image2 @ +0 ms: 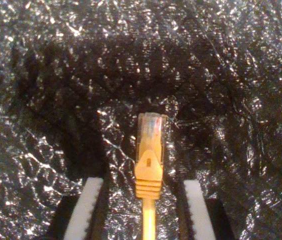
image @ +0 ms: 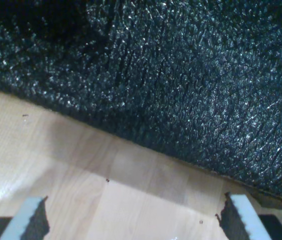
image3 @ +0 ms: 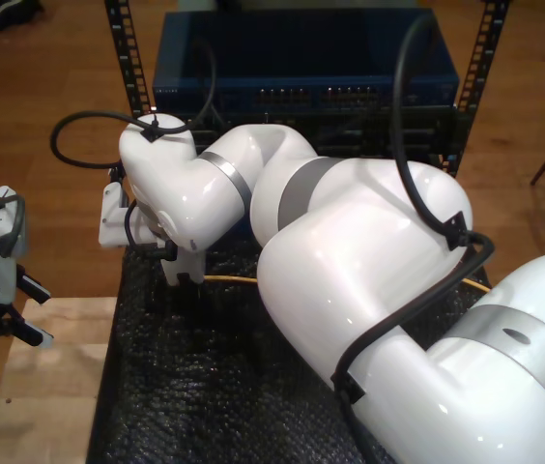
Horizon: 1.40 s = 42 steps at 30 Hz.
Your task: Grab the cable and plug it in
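Note:
The yellow-orange cable (image2: 148,220) lies on the black foam mat (image2: 41,100), its clear plug (image2: 151,131) pointing away from the camera. My second gripper (image2: 142,184) is open and straddles the plug's boot, with its white-padded fingers (image2: 88,210) clear of it on both sides. In the exterior view this gripper (image3: 184,285) points down at the mat, and the cable (image3: 229,278) runs off toward that view's right. My first gripper (image: 136,205) is open and holds nothing above the wooden table (image: 81,175) beside the mat's edge; it shows at the exterior view's left (image3: 33,309).
A blue network switch (image3: 301,58) with rows of ports (image3: 350,97) sits in a rack behind the mat (image3: 186,387). The second arm's large white links (image3: 369,251) and black hoses (image3: 408,97) cover much of the mat. Wooden tabletop (image3: 50,377) lies at the exterior view's left.

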Motion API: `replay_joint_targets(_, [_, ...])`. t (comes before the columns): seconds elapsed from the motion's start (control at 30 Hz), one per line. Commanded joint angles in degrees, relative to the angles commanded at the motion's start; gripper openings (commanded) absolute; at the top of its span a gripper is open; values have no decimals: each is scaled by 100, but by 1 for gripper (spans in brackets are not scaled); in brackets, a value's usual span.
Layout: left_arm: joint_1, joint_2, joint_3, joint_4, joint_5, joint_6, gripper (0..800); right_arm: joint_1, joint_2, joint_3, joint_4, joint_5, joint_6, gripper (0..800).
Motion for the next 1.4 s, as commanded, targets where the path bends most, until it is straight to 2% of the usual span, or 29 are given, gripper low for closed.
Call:
replay_joint_targets(0.27, [0,0,0,0,0,-9,800,35,0,0,-9,-9,0,246])
replay_joint_targets(0.67, [0,0,0,0,0,-9,800,53,9,18,-299,0,193,206])
replay_joint_targets(1.17, [0,0,0,0,0,-9,800,70,0,18,-308,0,202,165])
replay_joint_targets(1.27, [0,0,0,0,0,-9,800,70,0,18,-308,0,202,139])
replay_joint_targets(1.4, [0,0,0,0,0,-9,800,105,0,18,-334,0,211,45])
